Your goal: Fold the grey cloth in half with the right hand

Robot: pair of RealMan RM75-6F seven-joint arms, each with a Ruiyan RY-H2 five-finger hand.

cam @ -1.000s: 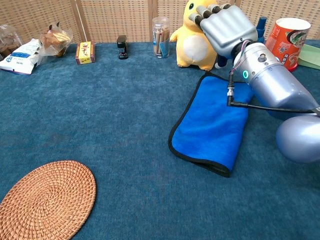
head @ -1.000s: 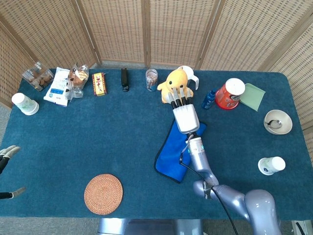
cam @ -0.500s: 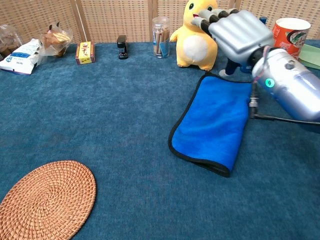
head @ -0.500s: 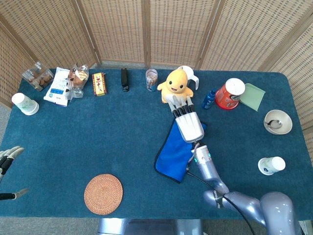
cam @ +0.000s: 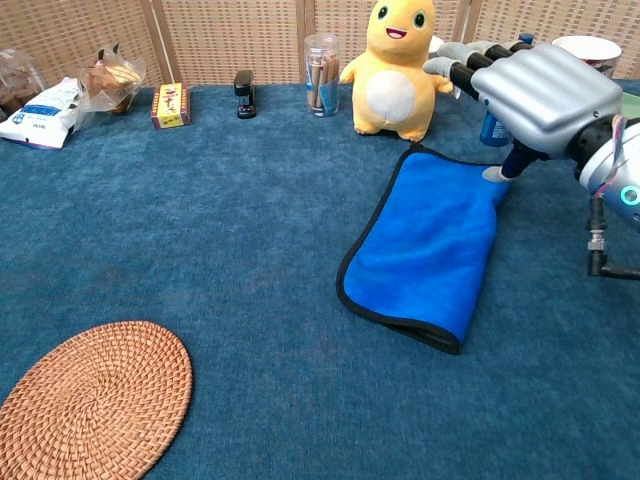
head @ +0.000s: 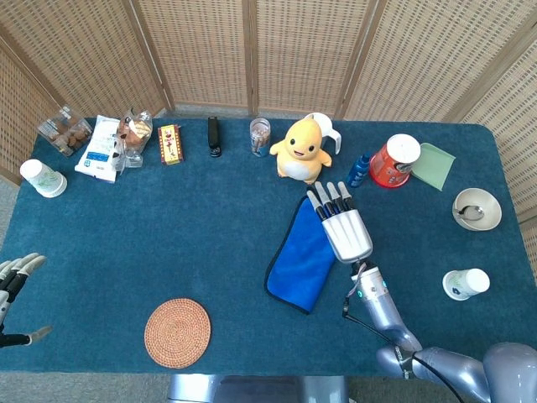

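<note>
The cloth [head: 298,260] is blue with a dark hem and lies folded double on the table right of centre, its fold at the right [cam: 425,250]. My right hand [head: 342,225] hovers over the cloth's far right edge, fingers stretched out and apart, holding nothing. In the chest view the right hand [cam: 540,90] hangs above the cloth's far right corner, and its thumb tip points down close to that corner. My left hand [head: 13,285] shows at the far left edge of the head view, fingers apart and empty.
A yellow plush toy [head: 299,149] stands just beyond the cloth, with a small blue bottle [head: 358,170] and a red noodle cup [head: 394,159] to its right. A woven coaster [head: 177,332] lies front left. A bowl [head: 477,209] and a paper cup [head: 464,284] sit at the right.
My right hand has drawn back from the plush toy and shifted right, from over the cloth's far middle to its right edge. The cloth has not moved.
</note>
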